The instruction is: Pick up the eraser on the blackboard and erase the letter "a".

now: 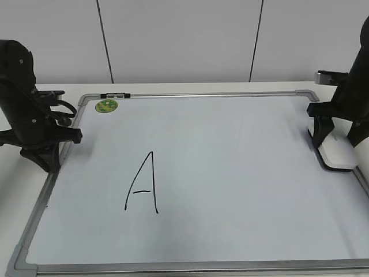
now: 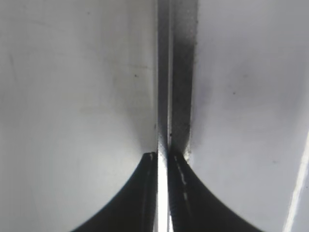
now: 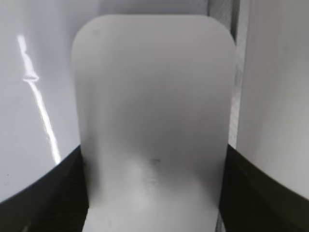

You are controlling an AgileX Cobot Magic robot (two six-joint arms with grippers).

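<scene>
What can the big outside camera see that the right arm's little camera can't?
Only the exterior view shows the capital "A", the green sticker and the left gripper. Only the right wrist view shows the eraser's smooth white top close up, sitting between the right gripper's fingers. Both show the eraser and the blackboard.

The white table (image 1: 173,88) carries the blackboard (image 1: 242,173), which lies flat and covers most of the visible surface. Its grey frame runs parallel to the table's far edge.
</scene>
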